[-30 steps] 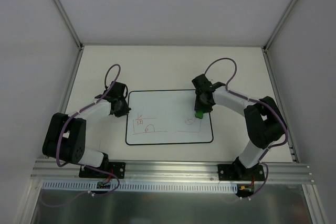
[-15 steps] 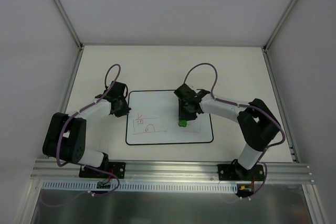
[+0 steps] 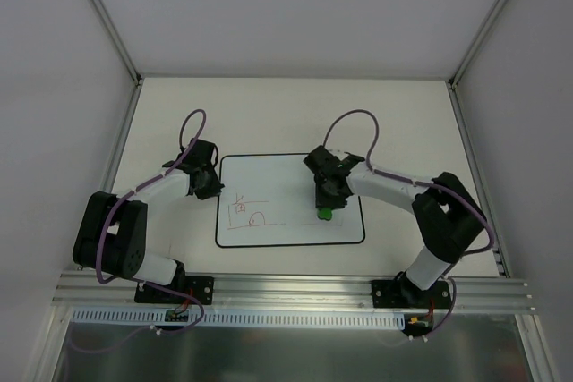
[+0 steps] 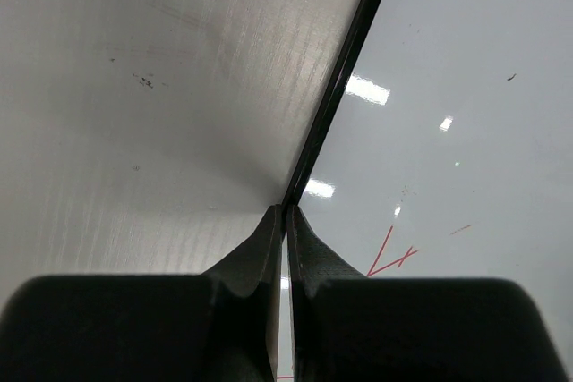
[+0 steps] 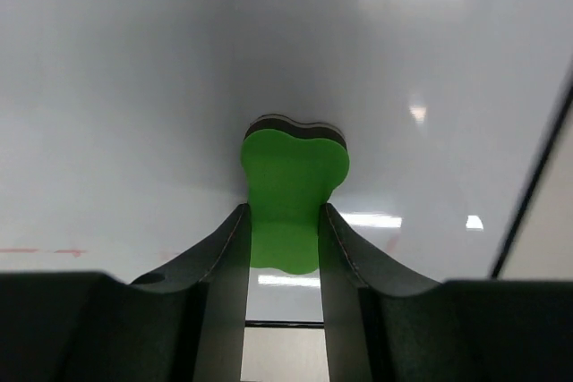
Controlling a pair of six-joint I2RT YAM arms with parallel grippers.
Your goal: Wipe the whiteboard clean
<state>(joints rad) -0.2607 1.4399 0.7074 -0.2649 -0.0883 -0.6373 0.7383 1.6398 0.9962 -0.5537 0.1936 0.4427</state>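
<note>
- The whiteboard lies flat on the table, in the middle between the two arms, with its long sides running left to right and a thin black border all round.
- A thin red drawing sits in the board's lower left part: a small box, an arch and some straight lines. The left wrist view shows a few red strokes on the glossy white surface.
- A small green eraser stands on the lower right part of the board, right of the drawing. From the right wrist it shows as a green block with a dark layer on the side that faces the board, and it looks to be touching it.
- The right claw points down over the board and pinches the eraser by its two sides, one finger against each.
- The left claw is pressed together with nothing between its fingers. Its tips sit right at the black border on the board's left edge, near the upper left corner.
- Pale bare table lies left of that border.
</note>
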